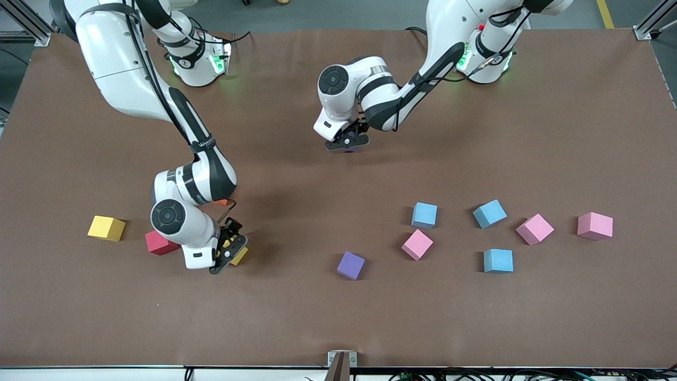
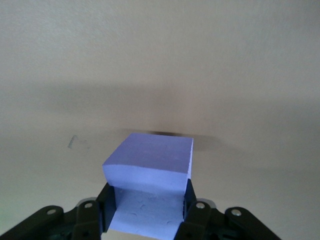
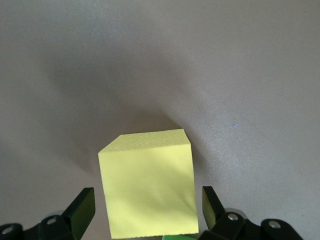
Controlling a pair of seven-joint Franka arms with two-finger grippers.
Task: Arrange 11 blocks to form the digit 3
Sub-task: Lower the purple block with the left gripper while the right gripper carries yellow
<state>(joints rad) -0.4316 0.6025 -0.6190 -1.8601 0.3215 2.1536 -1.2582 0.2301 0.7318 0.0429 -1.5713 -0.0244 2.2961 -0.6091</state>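
My left gripper is shut on a purple block, low over the table's middle near the arms' bases. My right gripper is open around a yellow block on the table, with a gap at each finger. Beside that hand lie a red block, another yellow block and an orange block, which is mostly hidden. A second purple block lies mid-table. Toward the left arm's end lie three blue blocks and three pink blocks. The digit 3 is out of view.
A green sliver shows at the yellow block's edge in the right wrist view. A metal bracket sits at the table's edge nearest the front camera. The brown table mat is bare but for a purple block between the two groups of blocks.
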